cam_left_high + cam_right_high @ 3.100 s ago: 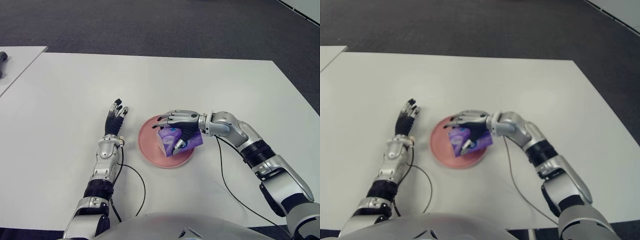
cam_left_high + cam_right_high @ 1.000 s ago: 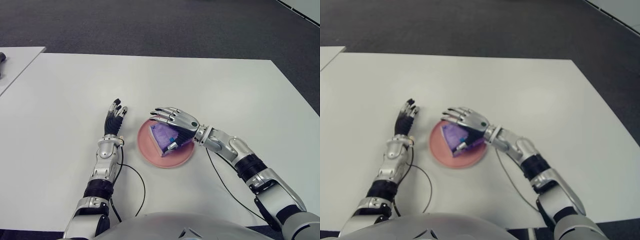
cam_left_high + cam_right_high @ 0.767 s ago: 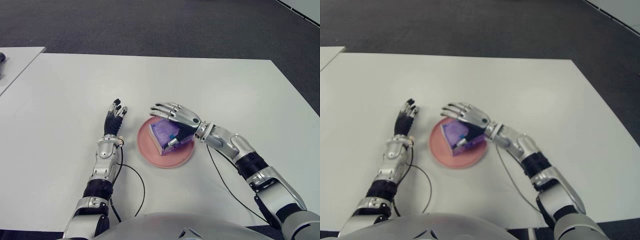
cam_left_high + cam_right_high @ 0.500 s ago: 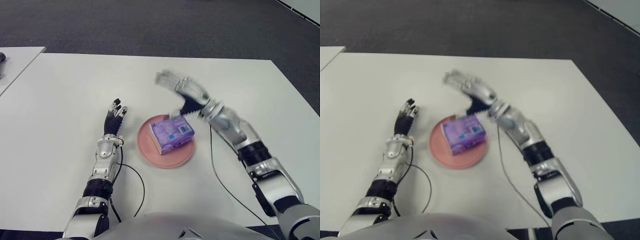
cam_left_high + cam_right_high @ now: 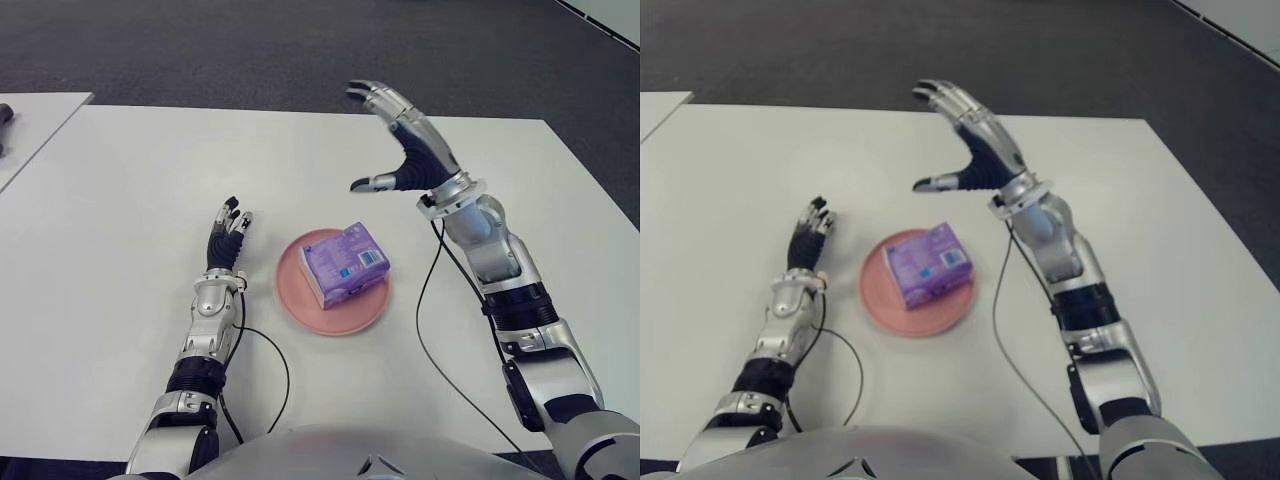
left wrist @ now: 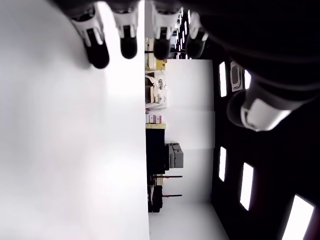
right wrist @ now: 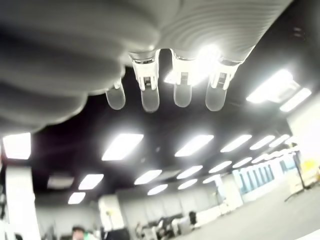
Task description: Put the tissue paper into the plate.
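Observation:
A purple tissue pack [image 5: 345, 264] lies in the pink plate [image 5: 302, 307] on the white table [image 5: 120, 180], with nothing touching it. My right hand [image 5: 398, 140] is raised well above the table, up and to the right of the plate, palm tilted up with its fingers spread and holding nothing. Its wrist view shows straight fingertips [image 7: 149, 100] against ceiling lights. My left hand [image 5: 228, 235] shows left of the plate, fingers [image 6: 95, 37] straight, holding nothing.
A black cable [image 5: 272, 360] runs over the table near the left forearm, and another cable [image 5: 430, 300] hangs from the right arm. A second table [image 5: 30, 120] with a dark object stands at the far left. Dark carpet lies beyond the table's far edge.
My right hand let go of the tissue pack, which now lies in the plate, and rose up and away to the right with its fingers spread. The left hand has not moved.

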Available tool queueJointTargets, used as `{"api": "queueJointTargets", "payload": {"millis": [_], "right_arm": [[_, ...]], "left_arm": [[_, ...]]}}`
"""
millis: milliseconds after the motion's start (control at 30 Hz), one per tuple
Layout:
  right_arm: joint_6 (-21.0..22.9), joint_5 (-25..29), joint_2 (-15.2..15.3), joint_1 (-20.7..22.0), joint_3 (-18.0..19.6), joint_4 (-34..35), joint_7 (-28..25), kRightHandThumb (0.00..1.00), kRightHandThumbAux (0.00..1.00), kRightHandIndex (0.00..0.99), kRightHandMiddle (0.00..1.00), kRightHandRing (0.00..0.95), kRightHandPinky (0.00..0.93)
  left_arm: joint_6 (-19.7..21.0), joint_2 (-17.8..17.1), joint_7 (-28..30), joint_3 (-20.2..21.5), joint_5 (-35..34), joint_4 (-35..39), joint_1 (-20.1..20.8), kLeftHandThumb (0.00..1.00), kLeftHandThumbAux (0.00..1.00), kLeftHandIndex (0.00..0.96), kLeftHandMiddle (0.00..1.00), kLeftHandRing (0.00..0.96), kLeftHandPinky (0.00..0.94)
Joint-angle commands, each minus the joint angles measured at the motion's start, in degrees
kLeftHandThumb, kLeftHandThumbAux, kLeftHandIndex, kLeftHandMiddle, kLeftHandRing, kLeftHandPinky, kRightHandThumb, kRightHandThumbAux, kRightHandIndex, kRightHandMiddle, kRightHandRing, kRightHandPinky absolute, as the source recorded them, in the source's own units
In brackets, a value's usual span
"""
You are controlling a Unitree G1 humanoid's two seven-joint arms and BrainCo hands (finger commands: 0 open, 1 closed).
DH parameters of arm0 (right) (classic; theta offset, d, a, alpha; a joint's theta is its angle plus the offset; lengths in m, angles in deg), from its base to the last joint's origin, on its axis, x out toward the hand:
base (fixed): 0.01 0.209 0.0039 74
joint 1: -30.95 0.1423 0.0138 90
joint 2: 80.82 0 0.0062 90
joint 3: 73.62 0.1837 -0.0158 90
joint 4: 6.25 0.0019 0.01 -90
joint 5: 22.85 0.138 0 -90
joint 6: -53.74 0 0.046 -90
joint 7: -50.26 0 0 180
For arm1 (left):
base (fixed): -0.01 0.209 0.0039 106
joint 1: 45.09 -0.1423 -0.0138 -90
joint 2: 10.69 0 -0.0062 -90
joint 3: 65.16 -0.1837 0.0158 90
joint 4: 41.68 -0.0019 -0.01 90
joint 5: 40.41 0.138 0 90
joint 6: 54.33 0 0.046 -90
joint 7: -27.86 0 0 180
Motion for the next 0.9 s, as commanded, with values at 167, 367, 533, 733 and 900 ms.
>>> {"api": "queueJointTargets", "payload": {"millis": [167, 367, 533, 733, 900], "right_arm": [[2.6, 9.2, -5.7, -8.1, 5.3, 1.9, 1.4, 0.174, 0.375, 0.000, 0.000, 0.000, 0.000], [6.7, 16.8, -11.0, -14.2, 8.7, 3.9, 2.4, 0.166, 0.378, 0.000, 0.000, 0.000, 0.000], [8.0, 13.3, -13.3, -11.8, 8.9, 3.1, 5.6, 0.160, 0.357, 0.000, 0.000, 0.000, 0.000], [8.3, 10.2, -16.1, -16.4, 7.6, 4.7, 9.4, 0.134, 0.365, 0.000, 0.000, 0.000, 0.000], [9.5, 7.8, -18.2, -22.7, 6.6, 7.3, 12.0, 0.095, 0.393, 0.000, 0.000, 0.000, 0.000]], "left_arm": [[0.5, 0.4, -0.4, 0.0, 0.2, -1.3, -0.7, 0.000, 0.475, 0.000, 0.000, 0.000, 0.000], [1.0, 0.3, -0.1, -0.2, 0.3, -0.5, -1.1, 0.000, 0.468, 0.000, 0.000, 0.000, 0.000], [0.9, 0.2, 0.4, -0.2, -0.1, -0.2, -1.4, 0.000, 0.466, 0.000, 0.000, 0.000, 0.000], [1.3, 0.2, 0.8, -0.2, -0.5, 0.3, -1.6, 0.000, 0.473, 0.000, 0.000, 0.000, 0.000], [1.6, 0.2, 0.8, -0.1, -0.7, 0.4, -1.6, 0.000, 0.485, 0.000, 0.000, 0.000, 0.000]]}}
